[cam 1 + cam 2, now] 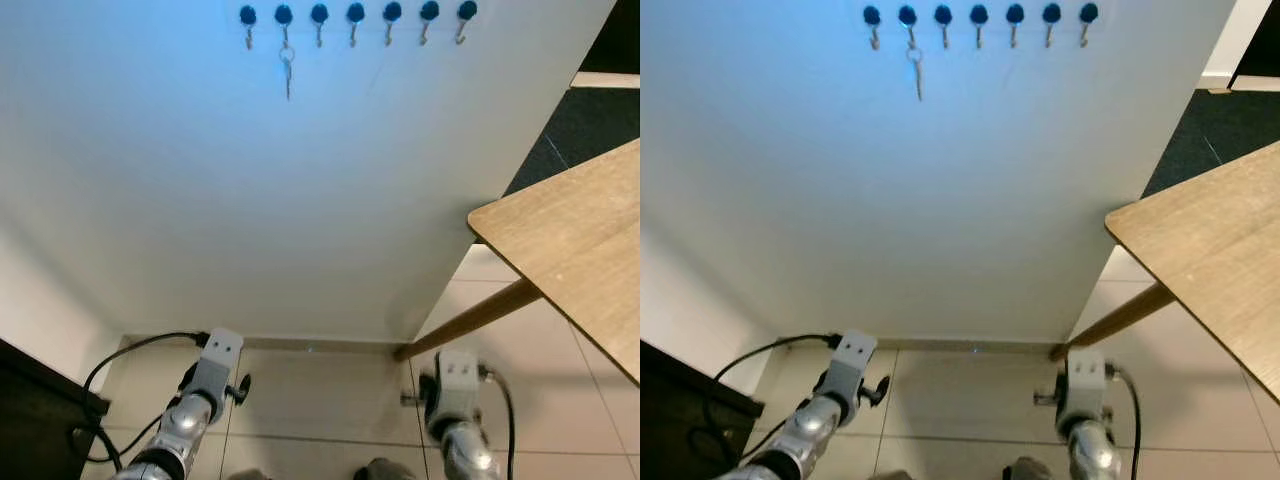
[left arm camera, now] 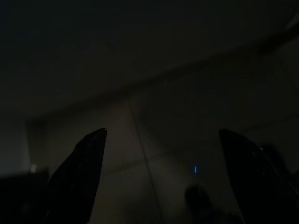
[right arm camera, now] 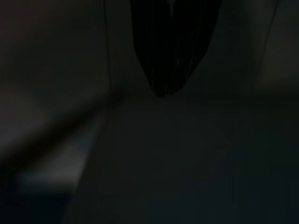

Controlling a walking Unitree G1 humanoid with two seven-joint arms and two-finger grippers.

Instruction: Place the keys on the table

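The keys (image 1: 287,68) hang lengthwise from the second hook high on the wall — well above both lowered arms, nearer the left. Left pincer (image 2: 163,182) is spread apart, right pincer (image 3: 170,60) pressed together; the surface (image 1: 580,240) stands to the right.

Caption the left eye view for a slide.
Silver keys hang from the second of seven dark blue wall hooks, light wooden table at right, both arms low over the tiled floor.
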